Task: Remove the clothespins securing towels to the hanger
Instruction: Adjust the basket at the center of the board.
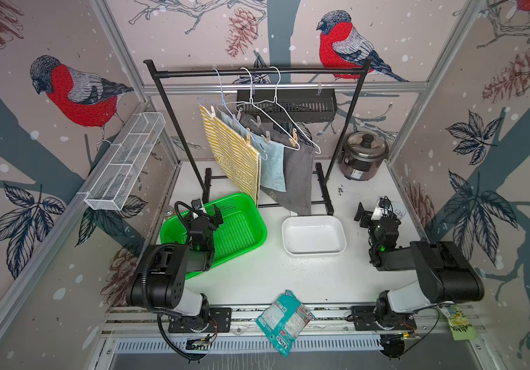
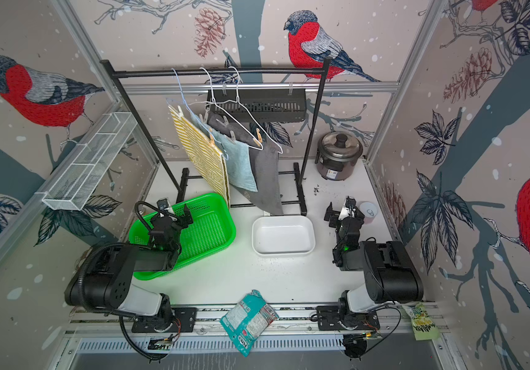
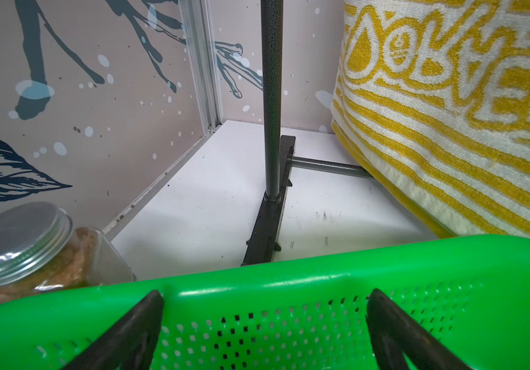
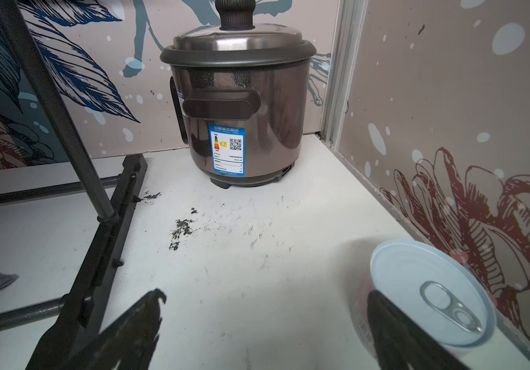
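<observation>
Three towels hang from wire hangers (image 1: 276,105) on a black rack (image 1: 257,72): yellow-and-white striped (image 1: 234,157), light blue (image 1: 271,166) and dark grey (image 1: 298,179). Small clothespins grip their top edges in both top views: a whitish one (image 1: 213,111), tan ones (image 1: 248,138) (image 1: 295,136) and grey ones (image 1: 258,121) (image 1: 266,137). My left gripper (image 1: 207,209) hovers open and empty over the green basket's far rim (image 3: 257,272), below the striped towel (image 3: 449,128). My right gripper (image 1: 371,209) stands open and empty low over the table, right of the rack.
A green basket (image 1: 250,237) and a white tray (image 1: 313,237) sit in front of the rack. A rice cooker (image 4: 241,105) stands at the back right, a can (image 4: 430,288) beside my right gripper, a jar (image 3: 33,246) behind the basket. A snack packet (image 1: 284,320) lies on the front rail.
</observation>
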